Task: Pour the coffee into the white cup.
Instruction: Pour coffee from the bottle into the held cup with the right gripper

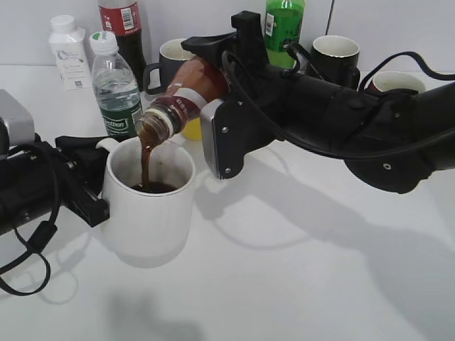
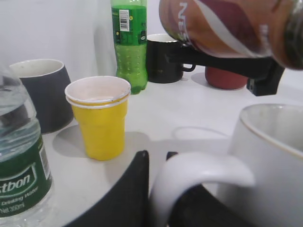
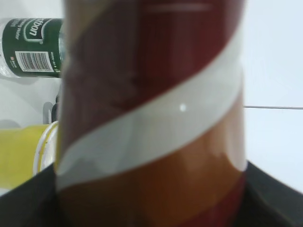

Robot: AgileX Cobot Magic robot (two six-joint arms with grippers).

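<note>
R jaws (image 1: 217,78) clamped on tilted coffee bottle (image 1: 181,99); L jaws (image 2: 158,189) round white cup (image 1: 151,202) handle.

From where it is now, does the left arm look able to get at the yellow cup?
Probably not right away. The left gripper is shut on the white cup's handle while the coffee bottle pours into it. The yellow cup stands close behind, with bare table between, but the gripper must let go first.

It looked like a robot test bench: a bare white table (image 1: 298,270) against a plain wall, bottles and mugs (image 1: 338,53) crowded behind the grippers.
</note>
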